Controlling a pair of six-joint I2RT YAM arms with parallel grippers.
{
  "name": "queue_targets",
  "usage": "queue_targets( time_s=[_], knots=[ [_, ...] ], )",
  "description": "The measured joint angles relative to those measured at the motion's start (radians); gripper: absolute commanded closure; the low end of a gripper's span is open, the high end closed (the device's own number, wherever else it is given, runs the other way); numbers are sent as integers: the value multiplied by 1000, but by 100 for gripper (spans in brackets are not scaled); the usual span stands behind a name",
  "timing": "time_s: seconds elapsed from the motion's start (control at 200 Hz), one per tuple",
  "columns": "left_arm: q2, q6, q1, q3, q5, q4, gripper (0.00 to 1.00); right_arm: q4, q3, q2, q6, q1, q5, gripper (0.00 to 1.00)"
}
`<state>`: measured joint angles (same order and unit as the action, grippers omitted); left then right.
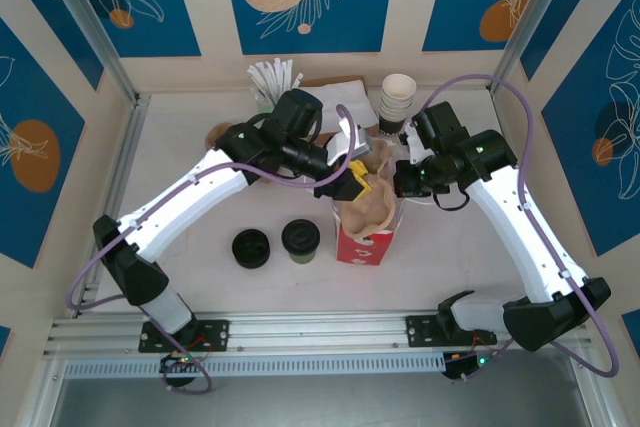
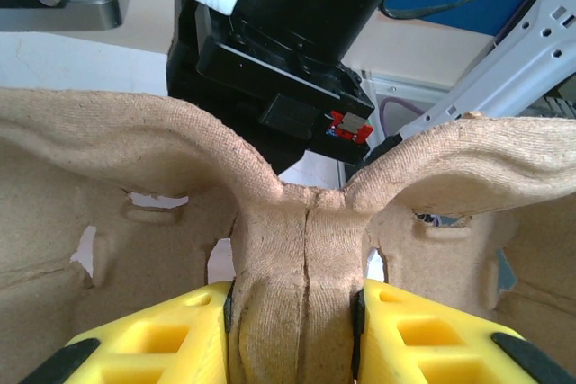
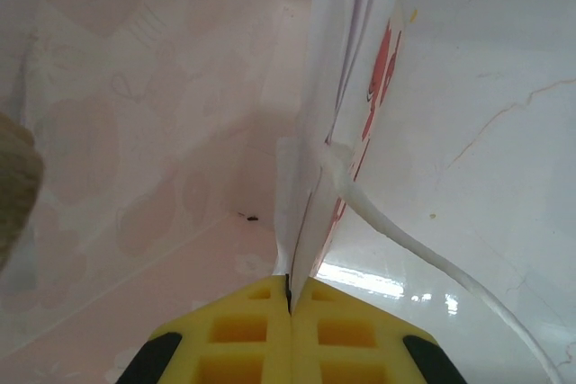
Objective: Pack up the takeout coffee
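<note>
The takeout coffee (image 1: 300, 240), a short greenish cup with a black lid, stands on the table left of the red bag (image 1: 362, 244). My left gripper (image 1: 352, 179) is above the bag's mouth, shut on a brown pulp cup carrier (image 1: 375, 199). In the left wrist view its yellow fingers (image 2: 193, 334) clamp the carrier's central post (image 2: 297, 249). My right gripper (image 1: 405, 183) is at the bag's right side. In the right wrist view it (image 3: 290, 290) is shut on the bag's white rim (image 3: 346, 87), with the pale inside to the left and the white cord handle (image 3: 405, 240) to the right.
A loose black lid (image 1: 251, 248) lies left of the coffee. A stack of cream cups (image 1: 398, 97), white sticks (image 1: 272, 80) and brown paper goods (image 1: 335, 93) stand along the back wall. Metal frame posts (image 1: 90, 27) rise at both back corners.
</note>
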<state>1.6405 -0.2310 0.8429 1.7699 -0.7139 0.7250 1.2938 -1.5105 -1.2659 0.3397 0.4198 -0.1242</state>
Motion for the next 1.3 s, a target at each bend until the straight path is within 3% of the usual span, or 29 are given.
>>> queue_targets(
  time_s=[0.55,0.77,1.3],
  knots=[
    [63,-72,-18,34,-11,103,65,-45,1,9,-76,0,56,100],
    [132,-83,-35,131,-11,142,66,-48,3,40,-100,11,83,100],
    [205,-158,-77,209,27,280,66,-43,34,59,-131,19,67,100]
  ],
)
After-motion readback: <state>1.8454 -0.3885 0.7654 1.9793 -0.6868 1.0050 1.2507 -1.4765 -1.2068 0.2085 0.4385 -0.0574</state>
